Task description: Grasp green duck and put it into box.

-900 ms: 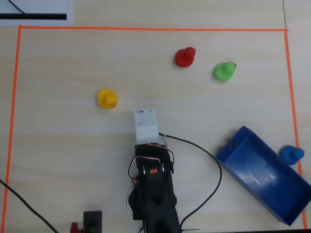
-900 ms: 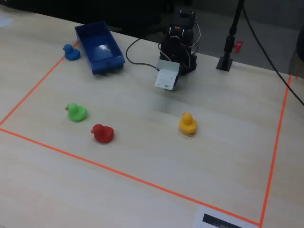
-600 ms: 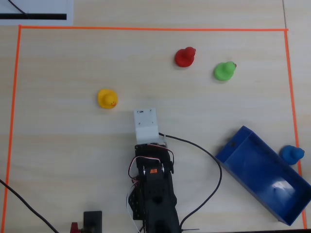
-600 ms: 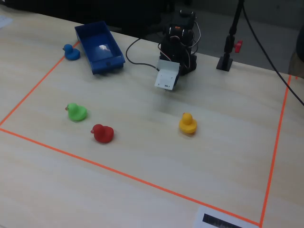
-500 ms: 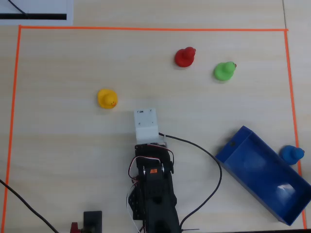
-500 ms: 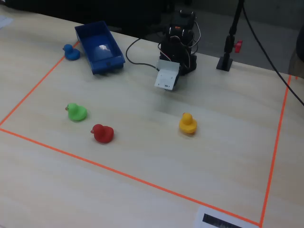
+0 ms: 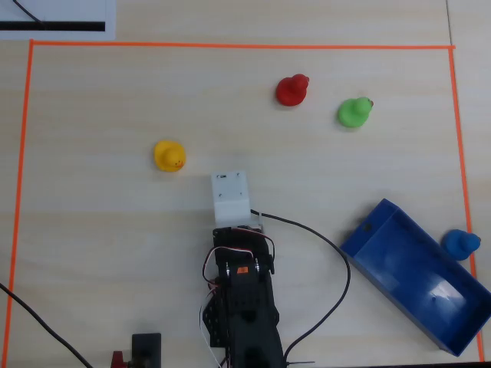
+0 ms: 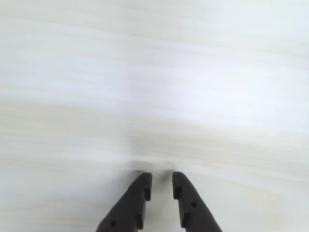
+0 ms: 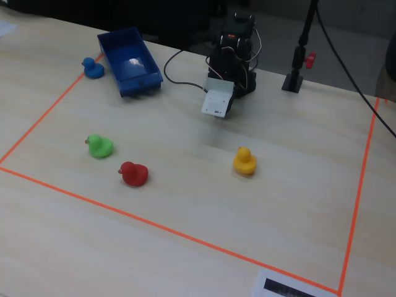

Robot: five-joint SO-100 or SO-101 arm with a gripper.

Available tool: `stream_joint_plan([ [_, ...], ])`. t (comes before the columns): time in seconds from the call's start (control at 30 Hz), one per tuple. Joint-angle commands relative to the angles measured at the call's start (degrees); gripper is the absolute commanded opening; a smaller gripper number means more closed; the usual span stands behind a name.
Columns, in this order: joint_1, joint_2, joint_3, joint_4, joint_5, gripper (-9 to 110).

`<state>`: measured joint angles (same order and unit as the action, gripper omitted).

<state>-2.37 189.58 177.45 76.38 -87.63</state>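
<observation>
The green duck sits on the counter inside the orange tape square, just beside the red duck and well apart from the box — a blue duck sits just outside the box's far wall. In the wrist view the fingers are nearly closed with only a narrow slit between them, gripping nothing, above bare wood. The arm is folded near the counter's edge, with a yellow duck nearby.

Black arm, white wrist block, red-and-white wires, black tapered claw.
</observation>
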Motion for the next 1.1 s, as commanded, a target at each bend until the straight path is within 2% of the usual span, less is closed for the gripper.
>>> stream_joint_plan([
  [0.0,0.26,0.09,0.09,0.88,0.0,2],
  [1.07,0.53,0.09,0.09,0.88,0.0,0],
])
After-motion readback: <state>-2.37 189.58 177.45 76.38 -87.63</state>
